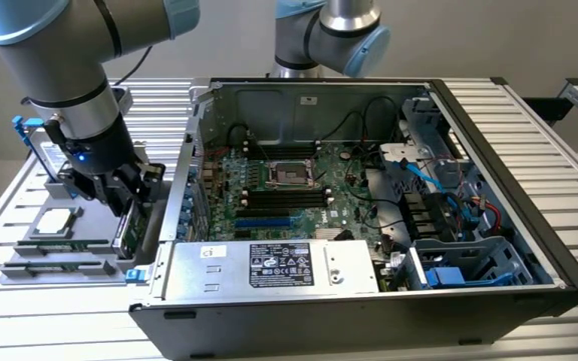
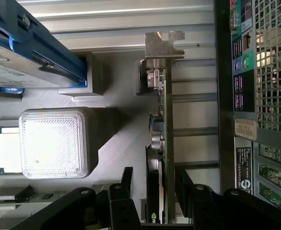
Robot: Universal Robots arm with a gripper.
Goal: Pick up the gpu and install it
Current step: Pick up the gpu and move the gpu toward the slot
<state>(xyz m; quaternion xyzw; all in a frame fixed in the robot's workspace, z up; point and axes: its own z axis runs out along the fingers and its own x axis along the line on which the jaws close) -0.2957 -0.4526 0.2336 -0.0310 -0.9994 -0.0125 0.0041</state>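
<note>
Exterior view: at the lower left of the frame the gripper point(image 1: 126, 199) hangs low over the grey tray point(image 1: 58, 274) on the table point(image 1: 555, 150), right at the gpu point(image 1: 129, 229), which stands on edge beside the open computer case point(image 1: 530, 248). The motherboard point(image 1: 289, 180) carries no card.

Wrist view: the fingers point(image 2: 127, 179) stand open on either side of the gpu's edge, one with a visible gap. I judge grasp, lift and install are not yet done.
</note>
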